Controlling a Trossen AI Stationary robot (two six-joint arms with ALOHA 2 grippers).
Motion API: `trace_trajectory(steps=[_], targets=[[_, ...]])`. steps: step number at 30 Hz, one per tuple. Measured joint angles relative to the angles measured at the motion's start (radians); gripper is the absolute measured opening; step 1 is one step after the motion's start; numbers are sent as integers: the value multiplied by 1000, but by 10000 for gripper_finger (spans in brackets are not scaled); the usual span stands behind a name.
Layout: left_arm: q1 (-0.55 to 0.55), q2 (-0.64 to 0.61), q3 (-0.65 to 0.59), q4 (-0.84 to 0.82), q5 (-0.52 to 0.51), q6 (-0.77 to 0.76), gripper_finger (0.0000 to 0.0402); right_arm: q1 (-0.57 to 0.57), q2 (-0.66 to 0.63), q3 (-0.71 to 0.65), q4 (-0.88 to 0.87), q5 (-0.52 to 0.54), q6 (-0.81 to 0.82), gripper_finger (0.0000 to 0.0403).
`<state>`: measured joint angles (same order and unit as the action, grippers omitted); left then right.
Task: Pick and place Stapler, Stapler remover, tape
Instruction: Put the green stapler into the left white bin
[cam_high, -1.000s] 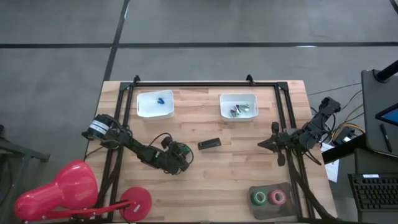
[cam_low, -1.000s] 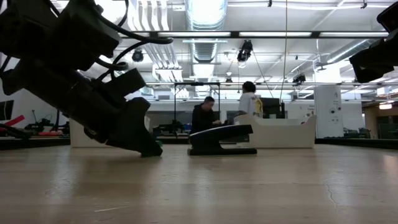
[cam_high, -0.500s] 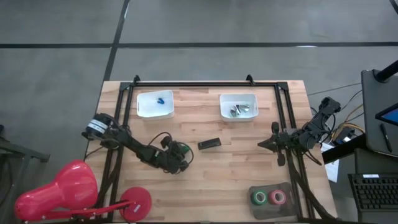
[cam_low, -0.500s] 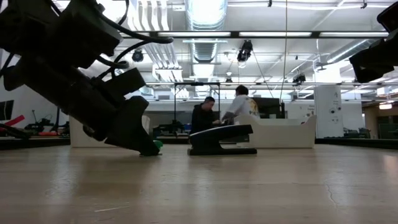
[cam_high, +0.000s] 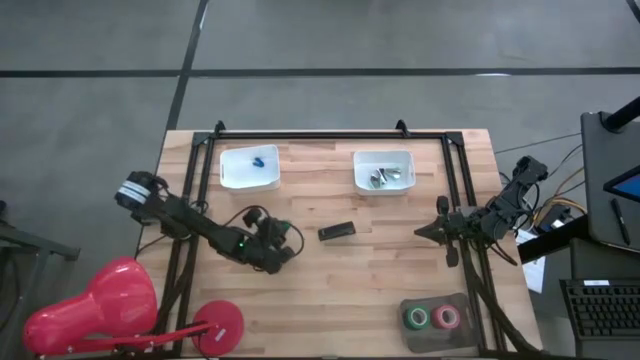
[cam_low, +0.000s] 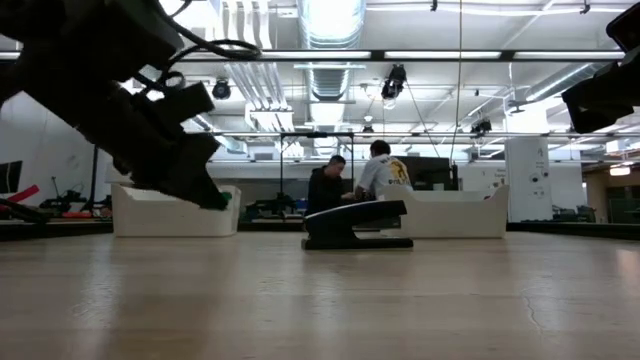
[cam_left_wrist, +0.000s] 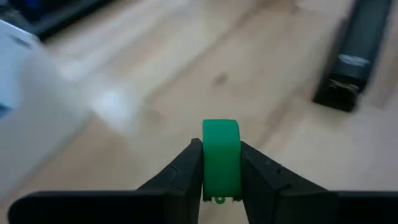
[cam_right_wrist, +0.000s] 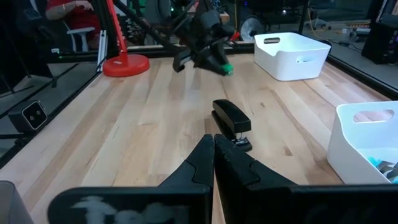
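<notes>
The table (cam_high: 330, 285) is pale wood planks with a black frame along its edges. Two white bins stand at the far side: the left bin (cam_high: 249, 167) holds a small blue piece, the right bin (cam_high: 384, 171) some metal ones. The stapler (cam_high: 336, 231) lies flat near the middle. A grey tray (cam_high: 436, 318) at the near right corner holds a green and a pink tape roll. A red stand (cam_high: 218, 325) sits at the near left edge.

The left gripper (cam_left_wrist: 221, 163) hangs above the wood left of the stapler, fingers clamped on a small green piece (cam_left_wrist: 221, 158), probably the staple remover. The right gripper (cam_right_wrist: 213, 147) waits at the right edge, fingers pressed together.

Beyond the table, a bright workshop with ceiling ducts shows, and two people (cam_low: 355, 182) stand at a bench.
</notes>
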<state>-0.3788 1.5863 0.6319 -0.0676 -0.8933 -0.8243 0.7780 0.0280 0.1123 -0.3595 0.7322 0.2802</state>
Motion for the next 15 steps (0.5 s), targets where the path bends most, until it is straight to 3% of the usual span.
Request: trace_trajectory(steps=[7, 15], targets=[[11, -160, 0, -197, -115, -20, 76, 0, 0, 0, 0, 0, 0, 8], [74, -366, 1, -339, -267, 3, 87, 0, 0, 0, 0, 0, 0, 8]])
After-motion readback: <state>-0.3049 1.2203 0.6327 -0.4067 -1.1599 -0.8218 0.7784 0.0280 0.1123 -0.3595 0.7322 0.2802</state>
